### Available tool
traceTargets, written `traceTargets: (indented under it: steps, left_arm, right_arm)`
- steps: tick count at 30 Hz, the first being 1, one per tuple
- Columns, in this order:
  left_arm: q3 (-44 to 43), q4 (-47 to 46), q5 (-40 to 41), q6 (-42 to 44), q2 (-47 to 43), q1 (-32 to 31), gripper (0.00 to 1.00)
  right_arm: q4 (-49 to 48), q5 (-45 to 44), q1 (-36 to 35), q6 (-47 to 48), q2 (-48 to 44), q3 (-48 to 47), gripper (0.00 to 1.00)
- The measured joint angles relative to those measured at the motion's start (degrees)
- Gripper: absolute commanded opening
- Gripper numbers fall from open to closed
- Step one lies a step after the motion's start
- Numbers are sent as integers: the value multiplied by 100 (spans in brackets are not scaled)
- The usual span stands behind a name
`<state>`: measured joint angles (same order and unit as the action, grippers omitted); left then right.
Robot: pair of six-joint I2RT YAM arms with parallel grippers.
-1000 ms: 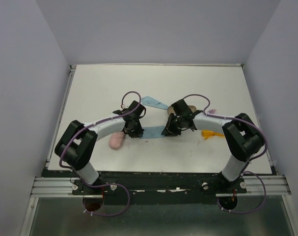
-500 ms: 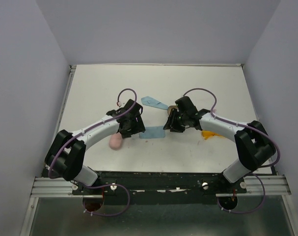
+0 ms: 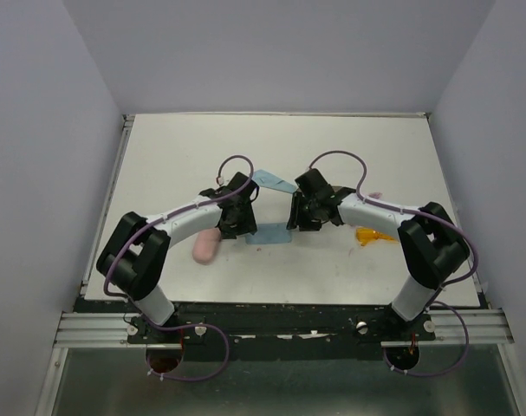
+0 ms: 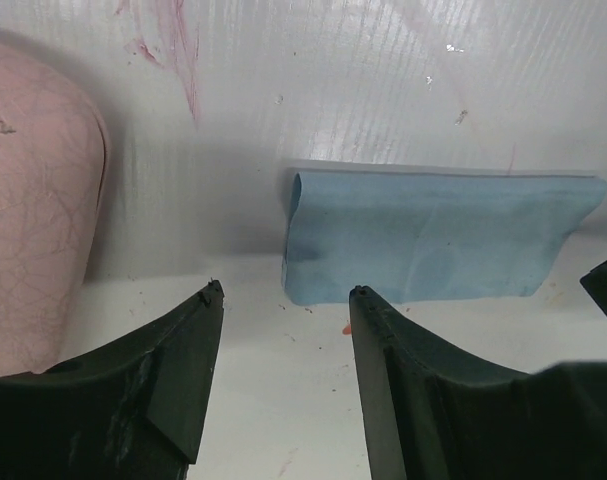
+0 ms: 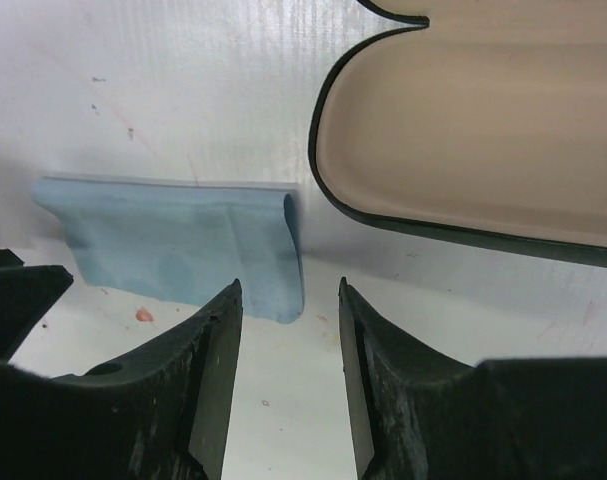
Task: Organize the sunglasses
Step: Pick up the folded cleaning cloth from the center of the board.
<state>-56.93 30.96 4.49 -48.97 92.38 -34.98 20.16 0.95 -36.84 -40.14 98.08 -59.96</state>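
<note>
Pincers both spread and empty: left pincer [image 4: 286,385] and right pincer [image 5: 291,375] hover at opposite ends of the folded light blue cloth [image 4: 428,235] on the white counter [image 3: 332,147]. Translucent orange sunglasses [image 3: 373,235] lie toward the counter's right side, with the pale pink-purple plastic glasses [image 3: 374,198] near them, farther back.

Orange sunglasses [image 3: 373,236] flat on table [image 3: 332,156], right side; pale pink-purple sunglasses [image 3: 374,197] farther back, mostly hidden.

The blue cloth [image 4: 433,235] looks soft and matt, the pink case [image 4: 33,200] cracked leatherette, the fingers [image 4: 423,400] matt black plastic.
</note>
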Motion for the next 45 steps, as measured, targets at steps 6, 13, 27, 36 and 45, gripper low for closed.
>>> traceTargets:
  steps: [6,13,27,36,45]
  left_arm:
    - [-170,-28,-2,120,393,0,52]
    - [-415,-83,-4,162,719,2,37]
    - [-413,-140,-66,203,761,-199,19]
    - [-417,-127,-50,74,780,-264,0]
    - [-426,-120,-39,72,780,-264,0]
  right_arm:
    - [96,-125,-26,22,28,0,50]
    - [87,-131,-24,17,28,44,49]
    - [20,-20,-24,13,28,111,47]
    - [-129,107,-35,59,74,111,43]
    - [-146,109,-190,76,452,-105,34]
